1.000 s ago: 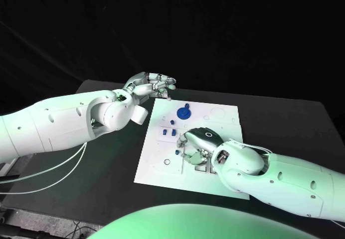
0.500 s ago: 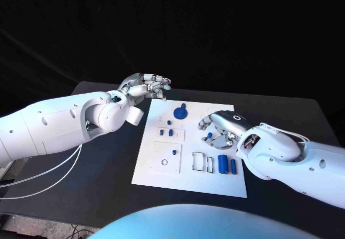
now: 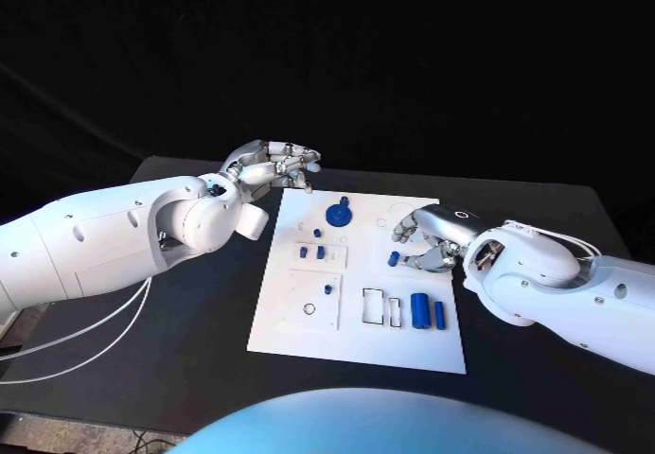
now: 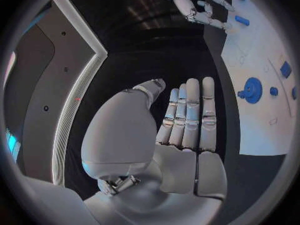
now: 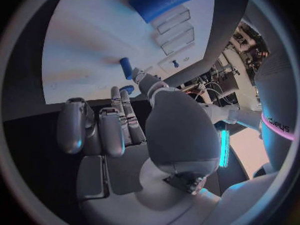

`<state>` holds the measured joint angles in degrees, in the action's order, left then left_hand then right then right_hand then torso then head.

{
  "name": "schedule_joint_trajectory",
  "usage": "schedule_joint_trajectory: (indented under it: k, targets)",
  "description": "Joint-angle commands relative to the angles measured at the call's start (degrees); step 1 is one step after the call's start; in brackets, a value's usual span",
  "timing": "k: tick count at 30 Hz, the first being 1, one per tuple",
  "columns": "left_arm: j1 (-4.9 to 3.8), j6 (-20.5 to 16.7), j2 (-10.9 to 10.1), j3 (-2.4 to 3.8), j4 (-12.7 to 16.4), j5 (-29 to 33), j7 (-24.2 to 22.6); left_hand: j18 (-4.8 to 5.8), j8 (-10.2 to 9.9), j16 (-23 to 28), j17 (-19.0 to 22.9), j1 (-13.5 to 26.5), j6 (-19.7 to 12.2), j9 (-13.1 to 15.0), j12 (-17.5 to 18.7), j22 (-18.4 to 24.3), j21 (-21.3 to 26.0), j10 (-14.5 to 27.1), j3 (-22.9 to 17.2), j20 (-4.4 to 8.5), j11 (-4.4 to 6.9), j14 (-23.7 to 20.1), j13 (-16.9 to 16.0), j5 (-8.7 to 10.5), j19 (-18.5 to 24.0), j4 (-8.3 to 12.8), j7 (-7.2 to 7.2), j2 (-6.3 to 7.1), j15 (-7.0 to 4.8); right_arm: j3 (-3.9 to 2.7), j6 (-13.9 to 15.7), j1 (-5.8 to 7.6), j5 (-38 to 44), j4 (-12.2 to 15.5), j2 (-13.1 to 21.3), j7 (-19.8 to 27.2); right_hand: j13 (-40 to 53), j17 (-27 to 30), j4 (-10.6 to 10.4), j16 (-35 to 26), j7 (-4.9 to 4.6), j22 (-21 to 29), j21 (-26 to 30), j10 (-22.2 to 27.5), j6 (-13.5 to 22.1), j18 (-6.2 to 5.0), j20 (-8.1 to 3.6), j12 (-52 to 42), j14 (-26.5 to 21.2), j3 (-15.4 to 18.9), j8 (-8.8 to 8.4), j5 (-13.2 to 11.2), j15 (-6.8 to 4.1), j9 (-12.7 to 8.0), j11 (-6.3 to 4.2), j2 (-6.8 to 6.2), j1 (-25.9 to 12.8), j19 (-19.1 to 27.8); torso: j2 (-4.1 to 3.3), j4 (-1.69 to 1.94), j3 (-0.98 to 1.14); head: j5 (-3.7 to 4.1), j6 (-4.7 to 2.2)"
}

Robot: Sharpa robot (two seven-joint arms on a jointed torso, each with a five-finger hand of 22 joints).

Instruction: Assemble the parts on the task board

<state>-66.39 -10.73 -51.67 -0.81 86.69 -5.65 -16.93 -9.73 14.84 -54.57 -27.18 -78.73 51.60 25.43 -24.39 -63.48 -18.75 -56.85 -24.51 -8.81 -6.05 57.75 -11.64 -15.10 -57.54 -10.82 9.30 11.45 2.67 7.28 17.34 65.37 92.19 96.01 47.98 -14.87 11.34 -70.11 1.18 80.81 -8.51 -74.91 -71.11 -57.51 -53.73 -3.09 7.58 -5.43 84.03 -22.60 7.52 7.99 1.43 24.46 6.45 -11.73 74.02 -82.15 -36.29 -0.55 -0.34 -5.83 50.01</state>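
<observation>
The white task board (image 3: 308, 331) lies mid-table. On it are a round blue part with a knob (image 3: 342, 215), small blue pegs (image 3: 312, 253) and two blue cylinders (image 3: 429, 311) near the slots. My right hand (image 3: 426, 241) hovers over the board's right middle with its fingers curled. A short blue part (image 3: 393, 257) lies at its fingertips. In the right wrist view a blue bit (image 5: 128, 89) shows between the thumb and a fingertip (image 5: 116, 92); I cannot tell if it is pinched. My left hand (image 3: 280, 163) hangs beyond the board's far left corner, its fingers (image 4: 190, 110) partly curled and holding nothing.
The black table (image 3: 164, 340) runs wide on both sides of the board. Empty rectangular slots (image 3: 374, 305) sit beside the cylinders. My left forearm (image 3: 123, 236) lies along the table's left side, with white cables (image 3: 96, 326) hanging under it.
My right hand has moved from the board's lower middle up and to the right, uncovering the two blue cylinders. My left hand has barely moved.
</observation>
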Motion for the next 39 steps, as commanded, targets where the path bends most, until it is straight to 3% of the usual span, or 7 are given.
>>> schedule_joint_trajectory:
  k: [1,9,15,22,23,29,39]
  targets:
    - [0.00,1.04,0.08,0.02,0.08,-0.13,-0.24,-0.46,0.29,0.28,0.06,-0.41,-0.39,0.07,0.21,-0.08,0.28,0.17,0.02,-0.04,-0.34,-0.24,0.05,-0.16,-0.50,0.31,0.15,0.03,0.16,0.08,-2.98,-0.31,0.32,-0.57,-0.60,0.47,-0.07,-0.01,-0.23,0.23,-0.20,-9.75,-0.40,-0.54,-0.41,-0.76,0.03,-0.40,1.51,-0.23,0.11,0.19,0.23,-0.21,-0.08,-0.06,0.77,-0.18,-0.03,0.09,-0.12,-0.02,-0.01]
    - [0.01,1.01,-0.03,0.02,0.11,-0.13,-0.24,-0.46,0.29,0.28,0.06,-0.41,-0.39,0.07,0.21,-0.08,0.28,0.17,0.02,-0.04,-0.34,-0.24,0.05,-0.16,-0.50,0.31,0.15,0.03,0.16,0.21,-3.86,-1.01,0.46,-1.58,-2.00,0.94,-0.61,0.14,-0.80,0.26,-0.58,-10.23,-1.89,-3.47,-2.33,-0.43,-0.39,-0.55,1.64,-3.77,0.52,0.54,-0.18,-1.17,-0.48,0.14,0.90,-1.14,-0.03,0.04,-0.12,-0.24,-0.01]
    - [0.01,0.97,-0.05,0.02,0.16,-0.13,-0.23,-0.46,0.29,0.28,0.06,-0.41,-0.39,0.07,0.21,-0.08,0.28,0.17,0.02,-0.04,-0.34,-0.24,0.05,-0.16,-0.50,0.31,0.15,0.03,0.16,0.26,-4.21,-1.28,0.49,-2.38,-2.86,0.99,-1.50,0.13,-1.54,0.49,-0.32,-11.00,-4.18,-7.80,-4.33,0.05,-0.80,0.09,1.81,-9.59,1.18,-0.30,-0.62,-1.72,-0.98,-0.05,-0.05,-2.21,0.00,0.07,-0.11,-0.28,-0.01]
    - [0.00,0.94,-0.14,0.02,0.21,-0.13,-0.20,-0.45,0.40,0.31,0.06,-0.42,-0.37,0.08,0.20,-0.11,0.35,0.14,0.07,-0.05,-0.35,-0.28,0.08,-0.05,-0.50,0.30,0.16,-0.04,0.17,0.31,-4.38,-1.47,0.65,-3.33,-3.32,0.54,-1.90,0.03,-1.51,0.68,0.11,-11.46,-5.66,-9.87,-5.51,0.35,-1.13,0.67,1.91,-12.38,1.94,-0.99,-0.99,-1.44,-1.42,0.04,-0.21,-2.81,-0.04,0.04,-0.08,-0.34,-0.01]
    - [0.00,0.94,-0.15,0.02,0.22,-0.13,-0.20,-0.45,0.40,0.31,0.06,-0.42,-0.37,0.08,0.20,-0.11,0.35,0.14,0.07,-0.05,-0.35,-0.28,0.08,-0.05,-0.50,0.30,0.16,-0.04,0.17,0.32,-4.27,-1.52,0.69,-3.45,-3.39,0.46,-2.00,0.01,-1.34,0.73,0.19,-11.54,-5.93,-10.33,-5.68,0.40,-1.24,0.89,1.93,-13.30,2.11,-2.22,-1.09,-1.32,-1.52,0.15,-0.08,-2.91,-0.04,0.02,-0.07,-0.35,-0.01]
    - [0.00,0.92,-0.17,0.02,0.23,-0.13,-0.15,-0.45,0.40,0.31,0.06,-0.42,-0.37,0.08,0.20,-0.11,0.35,0.14,0.07,-0.05,-0.35,-0.28,0.08,-0.05,-0.50,0.30,0.16,-0.04,0.17,0.34,-2.96,-1.77,1.12,-4.11,-3.87,0.08,-2.08,-0.03,-0.97,0.83,0.46,-11.76,-6.73,-11.70,-6.32,0.56,-1.50,1.25,1.96,-15.95,2.86,-4.78,-1.35,-0.75,-1.87,1.38,0.28,-3.20,-0.03,0.03,-0.04,-0.36,-0.01]
    - [0.00,0.94,-0.11,0.02,0.17,-0.13,-0.16,-0.45,0.40,0.31,0.06,-0.42,-0.37,0.08,0.20,-0.11,0.35,0.14,0.07,-0.05,-0.35,-0.28,0.08,-0.05,-0.50,0.30,0.16,-0.04,0.17,0.33,2.44,-1.91,0.99,-3.41,-3.79,0.58,-0.95,-0.16,0.22,0.98,1.68,-12.57,-9.77,-15.61,-8.72,1.15,-2.45,0.46,2.04,-16.51,5.76,-5.04,-2.48,1.78,-3.27,2.83,0.44,-4.32,0.02,0.01,-0.05,-0.48,-0.01]
